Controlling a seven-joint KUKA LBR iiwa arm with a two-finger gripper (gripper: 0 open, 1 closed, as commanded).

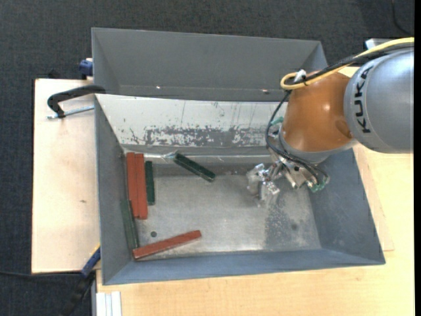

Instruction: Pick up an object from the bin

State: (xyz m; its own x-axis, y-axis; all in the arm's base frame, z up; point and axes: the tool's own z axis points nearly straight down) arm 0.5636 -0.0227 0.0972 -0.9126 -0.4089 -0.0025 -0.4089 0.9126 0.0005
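Dark green bar [194, 166], the loose piece closest to the gripper [266, 184], lies flat on the bin [197, 64] floor ahead of it, on the side away from the arm, slanted at the foot of the scratched back wall and well apart from the gripper. The gripper hangs low over bare, speckled metal floor under the arm's rounded orange cover [316, 117]; whether it is open or closed cannot be told. Nothing lies between it and the bar.

Farther out in the same direction, by the opposite wall, a thin dark green stick [150, 182] lies just beside a long red block [136, 184], the two running parallel. The block is a flat-sided, matte rectangular bar. Beyond them another dark green stick [128, 222] lies along the foot of that wall. A slim red slat [168, 243] lies slightly tilted near the front wall, its far end at the corner, with a small dark speck [153, 235] just beside it.
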